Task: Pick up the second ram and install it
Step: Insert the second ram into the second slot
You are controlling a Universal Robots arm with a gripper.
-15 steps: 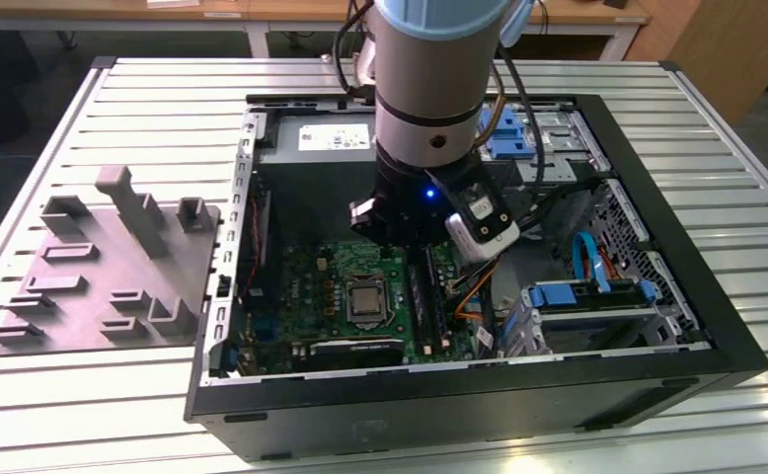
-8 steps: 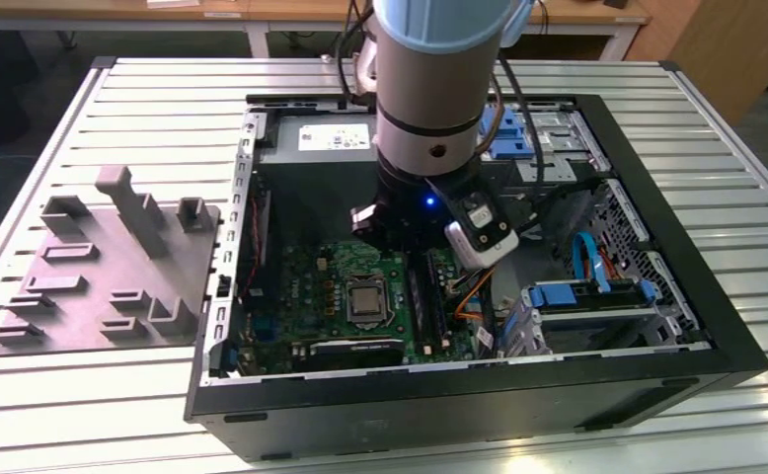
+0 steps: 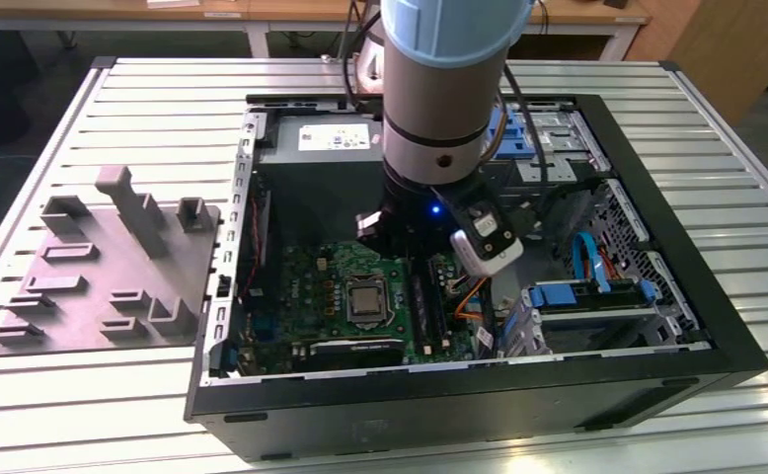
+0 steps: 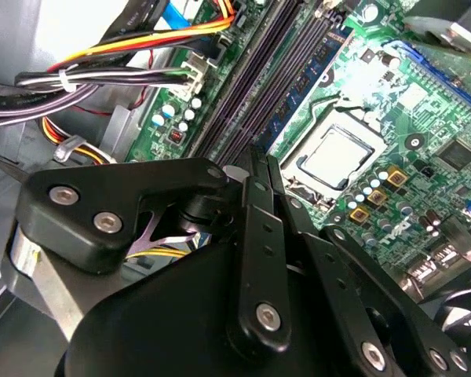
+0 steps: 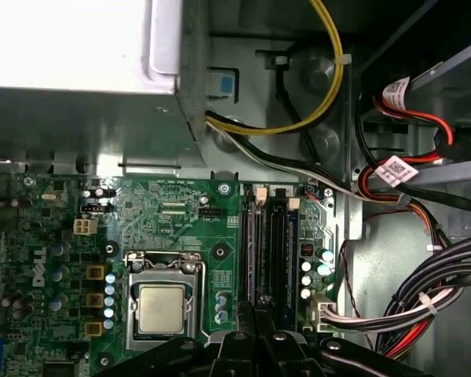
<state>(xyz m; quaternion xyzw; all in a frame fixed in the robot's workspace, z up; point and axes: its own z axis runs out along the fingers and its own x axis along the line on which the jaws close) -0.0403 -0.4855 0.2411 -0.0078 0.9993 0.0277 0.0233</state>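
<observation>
**Closed gripper (image 4: 255, 161) low inside the case (image 3: 490, 390)**

On a ribbed metal table (image 3: 95, 395), with wooden benches (image 3: 292, 12) at the far side. Counted: 1 open black case, 1 grey fixture block (image 3: 108, 267) on the exterior view's left, 1 arm (image 3: 443, 89), 1 motherboard (image 5: 165, 212), 1 processor (image 5: 162, 308). Drawn together to a narrow tip over the slots (image 5: 286, 243). Edge-up there, directly under that tip: the second ram (image 5: 262, 251); clamped or merely touched, cannot tell.

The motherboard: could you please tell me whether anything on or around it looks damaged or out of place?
Nothing stands out. The motherboard lies flat, the processor sits square in its socket, the cables beside the memory slots are tied in bundles, and the gripper hangs over those slots.
</observation>
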